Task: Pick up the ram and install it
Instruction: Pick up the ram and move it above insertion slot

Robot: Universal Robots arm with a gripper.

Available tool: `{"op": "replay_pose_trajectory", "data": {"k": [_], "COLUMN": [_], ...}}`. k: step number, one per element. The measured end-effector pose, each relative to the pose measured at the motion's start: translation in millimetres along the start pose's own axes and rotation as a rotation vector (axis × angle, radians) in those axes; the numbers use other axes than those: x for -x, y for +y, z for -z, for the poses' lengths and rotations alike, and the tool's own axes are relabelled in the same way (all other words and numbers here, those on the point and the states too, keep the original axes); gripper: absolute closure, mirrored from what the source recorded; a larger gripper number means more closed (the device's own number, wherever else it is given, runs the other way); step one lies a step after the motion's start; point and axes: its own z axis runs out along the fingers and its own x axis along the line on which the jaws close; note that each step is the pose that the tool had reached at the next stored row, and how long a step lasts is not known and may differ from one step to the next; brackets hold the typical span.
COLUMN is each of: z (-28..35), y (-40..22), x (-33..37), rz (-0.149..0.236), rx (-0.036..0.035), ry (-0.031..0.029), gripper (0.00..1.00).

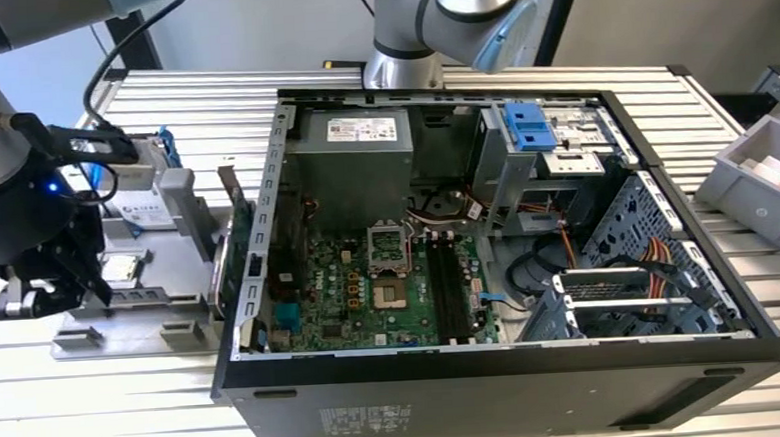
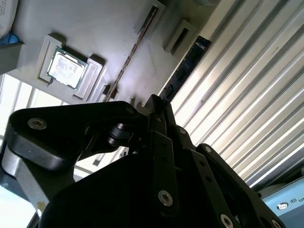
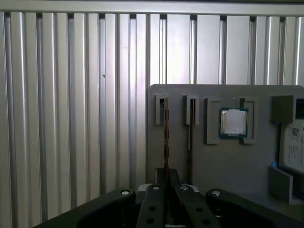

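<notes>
One arm (image 1: pixel 8 188) low over grey tray (image 1: pixel 148 316) at the exterior view's left, beside open computer case (image 1: pixel 505 373), in first wrist view ram (image 3: pixel 166 133) on edge along tray's rim, second thin stick (image 3: pixel 190 128) just beside, claw (image 3: pixel 166 173) fingers nearly pressed together, apparently pinching ram's near end.

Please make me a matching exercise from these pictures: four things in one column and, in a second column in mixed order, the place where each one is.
Things:
1. ram
2. processor chip
3. motherboard
4. grey bin

Places:
A. inside the open computer case
B. held in the gripper's fingers
C. lying flat in a square recess of the grey holder
D. beside the computer case, at the exterior view's right

Pairs: 1-B, 2-C, 3-A, 4-D
</notes>
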Motion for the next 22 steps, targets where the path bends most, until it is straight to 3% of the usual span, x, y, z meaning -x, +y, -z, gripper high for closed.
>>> {"op": "replay_pose_trajectory", "data": {"k": [22], "z": [28.5], "y": [0.2], "x": [0.5], "rz": [0.0], "rx": [0.0001], "ry": [0.0], "gripper": [1.0]}}
